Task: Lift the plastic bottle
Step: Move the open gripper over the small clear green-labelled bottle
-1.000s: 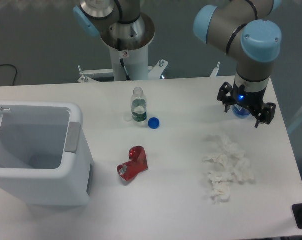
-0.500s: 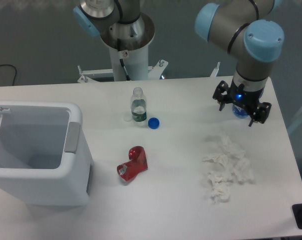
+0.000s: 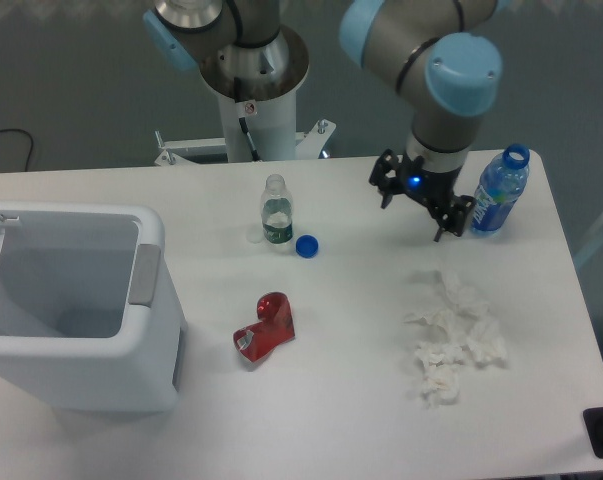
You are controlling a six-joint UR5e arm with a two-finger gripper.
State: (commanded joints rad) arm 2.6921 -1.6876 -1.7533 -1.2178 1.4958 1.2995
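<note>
A small clear plastic bottle (image 3: 276,211) with a green label stands upright at upper centre of a white table (image 3: 341,400), a blue cap (image 3: 306,245) beside it. Upper right, the gripper (image 3: 422,207) hovers with jaws open, empty, near a blue-tinted bottle (image 3: 498,192).

The plastic bottle (image 3: 275,210) stood upright on the white table, small, clear and colourless, uncapped, with a green-and-white label band around its lower half; it was free of any grip, toward the table's rear centre
</note>
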